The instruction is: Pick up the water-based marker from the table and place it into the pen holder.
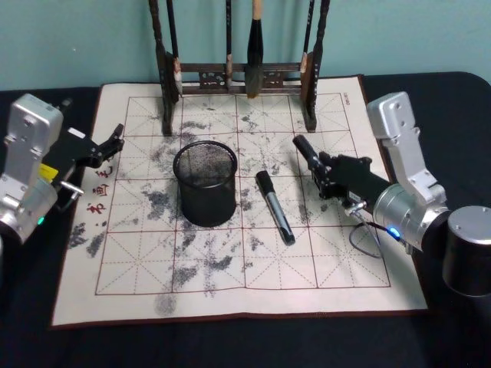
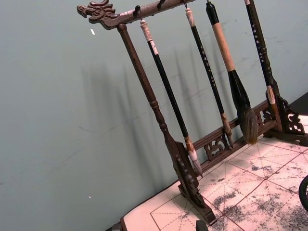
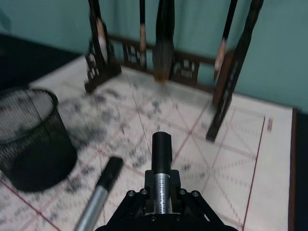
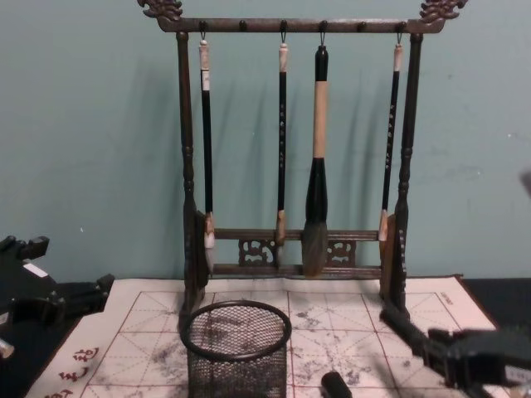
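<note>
The water-based marker [image 1: 275, 208] lies flat on the white grid mat [image 1: 322, 284], black cap toward the back, grey barrel toward me. It also appears in the right wrist view [image 3: 100, 194] and its cap in the chest view [image 4: 336, 385]. The pen holder [image 1: 205, 185], a black mesh cup, stands upright just left of the marker [image 4: 236, 348] [image 3: 30, 139]. My right gripper [image 1: 302, 145] hovers closed on another marker to the right of the lying marker's cap end, pointing toward the back [image 3: 161, 140]. My left gripper [image 1: 115, 139] rests open at the mat's left edge.
A tall dark wooden brush rack [image 1: 238, 77] with several hanging brushes stands along the mat's far edge [image 4: 299, 249] [image 2: 185, 168]. The black table [image 1: 445, 337] surrounds the mat. A teal wall rises close behind the rack.
</note>
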